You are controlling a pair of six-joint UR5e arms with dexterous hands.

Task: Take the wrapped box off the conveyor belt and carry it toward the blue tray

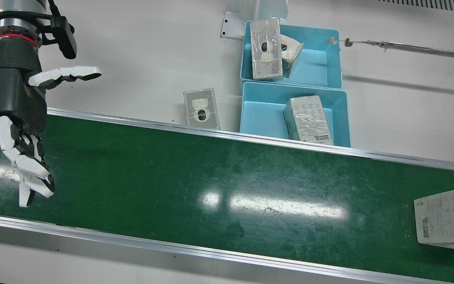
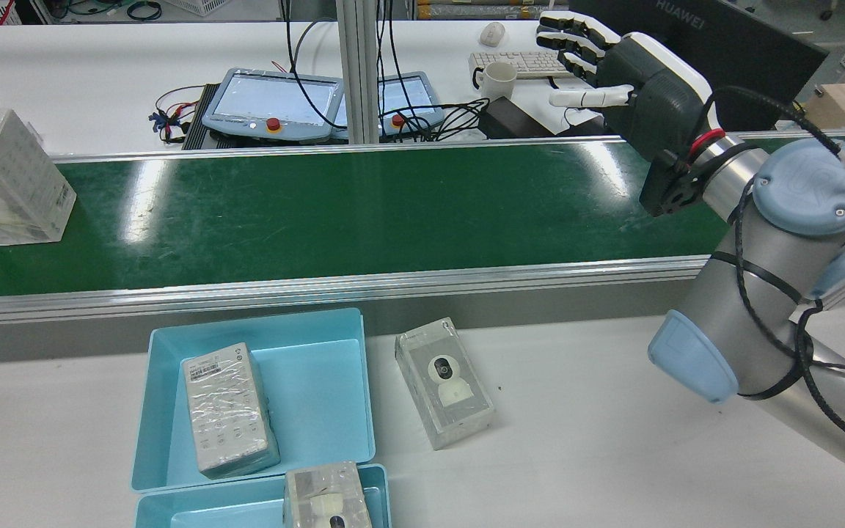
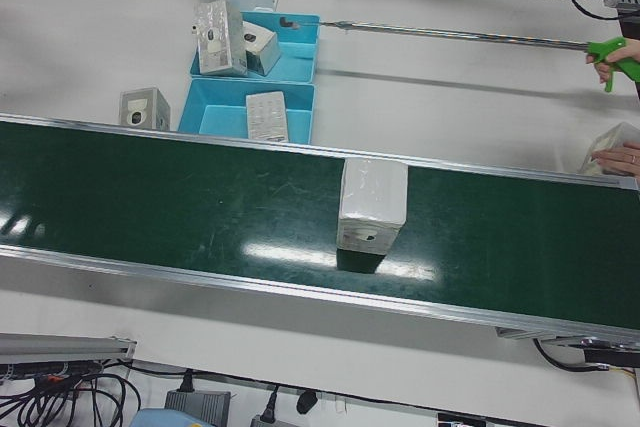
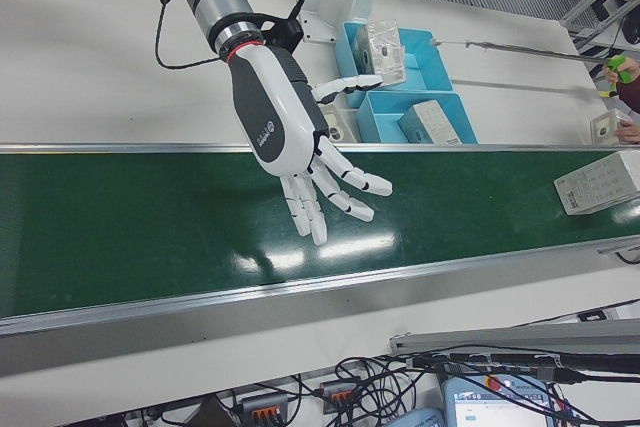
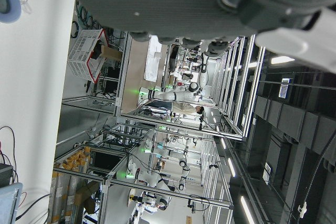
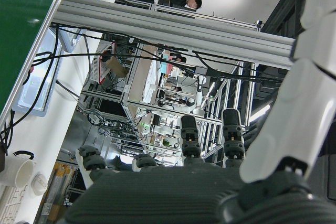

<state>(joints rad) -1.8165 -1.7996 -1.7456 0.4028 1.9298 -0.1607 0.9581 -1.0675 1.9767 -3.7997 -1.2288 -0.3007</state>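
Fingers spread and empty, the right hand (image 4: 300, 137) hangs above the green conveyor belt (image 1: 211, 189) at its far end from the trays, palm facing along the belt and thumb (image 1: 67, 74) held out sideways over the white table (image 1: 140, 51). In the rear view the same hand (image 2: 613, 62) sits over the belt's far rail, near a mug (image 2: 496, 79) and keyboard (image 2: 518, 64) on the bench behind. The left hand's camera shows a dark, blurred edge of that hand (image 5: 173, 3), which is spread open.

At the opposite end of the belt, well apart from the right hand, the wrapped box (image 3: 372, 205) stands upright on the green surface, a round hole showing low on one face. Beyond the belt's rail, two blue trays (image 1: 331, 75) sit touching each other. The nearer tray holds one wrapped box (image 1: 309, 118) lying flat; the farther tray holds two more (image 1: 265, 49), leaning together. Another wrapped box (image 1: 200, 108) lies on the table just beside the nearer tray.
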